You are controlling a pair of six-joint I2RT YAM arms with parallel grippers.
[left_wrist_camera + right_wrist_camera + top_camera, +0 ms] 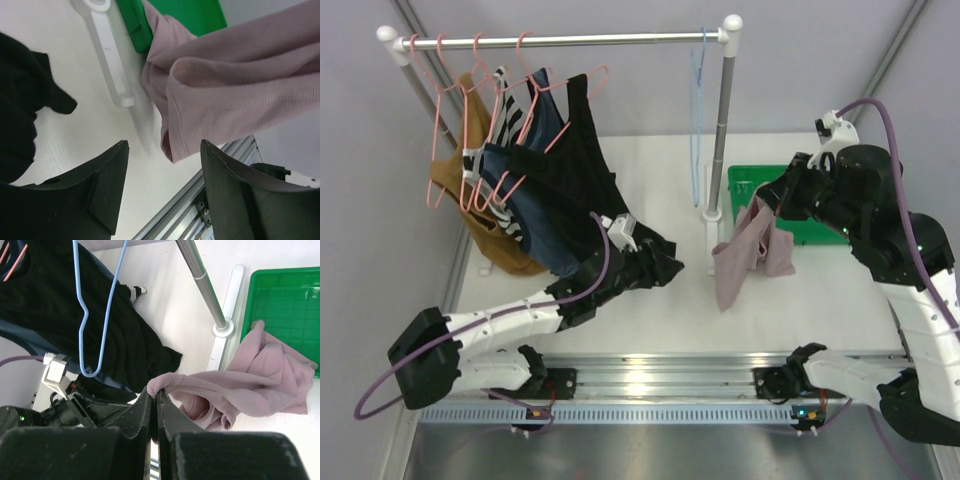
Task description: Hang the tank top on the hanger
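The mauve-pink tank top hangs from my right gripper, which is shut on a fold of its fabric; its lower part drapes to the table beside the green tray. The light-blue wire hanger hangs on the rail near the right post and shows in the right wrist view. My left gripper is open and empty, low over the table, left of the tank top, by the hem of the black top.
A green tray lies behind the tank top. The rack's right post and white foot stand in between. Pink hangers with black, navy, striped and brown garments fill the rail's left. A metal rail runs along the near edge.
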